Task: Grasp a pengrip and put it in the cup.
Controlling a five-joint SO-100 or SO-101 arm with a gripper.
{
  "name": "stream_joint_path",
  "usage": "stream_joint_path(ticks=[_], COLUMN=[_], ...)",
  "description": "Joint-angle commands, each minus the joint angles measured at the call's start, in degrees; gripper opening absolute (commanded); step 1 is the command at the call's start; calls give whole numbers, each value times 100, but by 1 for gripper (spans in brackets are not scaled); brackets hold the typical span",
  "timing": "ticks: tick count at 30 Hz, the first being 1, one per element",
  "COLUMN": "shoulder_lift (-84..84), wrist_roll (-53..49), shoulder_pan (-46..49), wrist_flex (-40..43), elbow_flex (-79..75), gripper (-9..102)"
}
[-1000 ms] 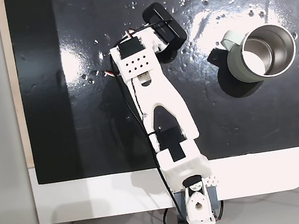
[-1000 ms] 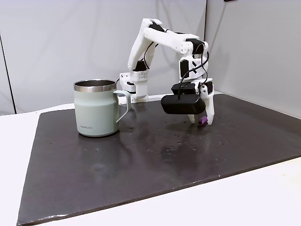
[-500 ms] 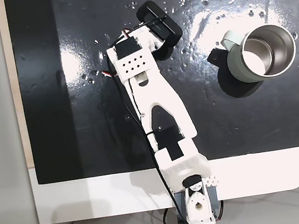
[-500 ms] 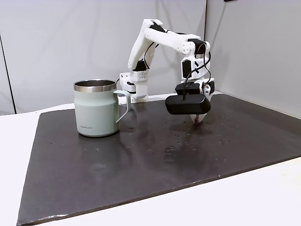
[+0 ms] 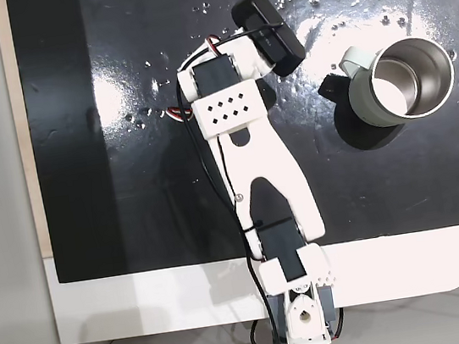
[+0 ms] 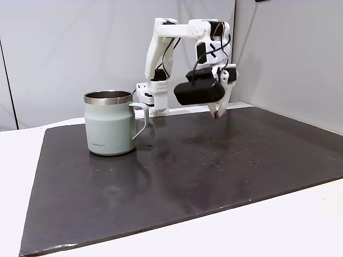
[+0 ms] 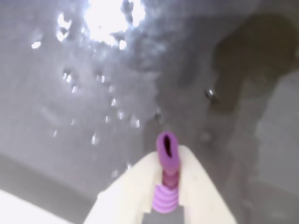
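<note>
The light-purple ribbed pengrip (image 7: 167,175) is pinched between my white fingers (image 7: 135,186) in the wrist view, one end poking past the tips. In a fixed view from the side, my gripper (image 6: 220,113) hangs well above the black mat with the pengrip (image 6: 221,114) at its tips, to the right of the cup (image 6: 109,123). From above, the arm's black wrist block (image 5: 268,23) covers the gripper, and the cup (image 5: 401,84) with its shiny steel inside stands upright to the right, handle toward the arm.
A black mat (image 5: 130,194) covers most of the white table (image 5: 145,303). The arm's base (image 5: 299,316) sits at the table's near edge in the view from above. Grey walls (image 6: 53,48) stand behind the table.
The gripper has risen off the mat with the pengrip held in it and has swung toward the cup. The cup has not moved.
</note>
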Motion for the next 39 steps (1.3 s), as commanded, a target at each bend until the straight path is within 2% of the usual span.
stream_joint_path(ticks=[1,8,18,28,39], shoulder_lift=[1037,2355,3533,3322,2672], wrist_roll=[88,-413,-1714,-2602,-2619], shoulder_pan=[308,1538,3366,4781,5019], wrist_flex=[756,1644,1960,984,-352], elbow_flex=[-308,149,18,79,141], gripper=[0,0,0,0,0])
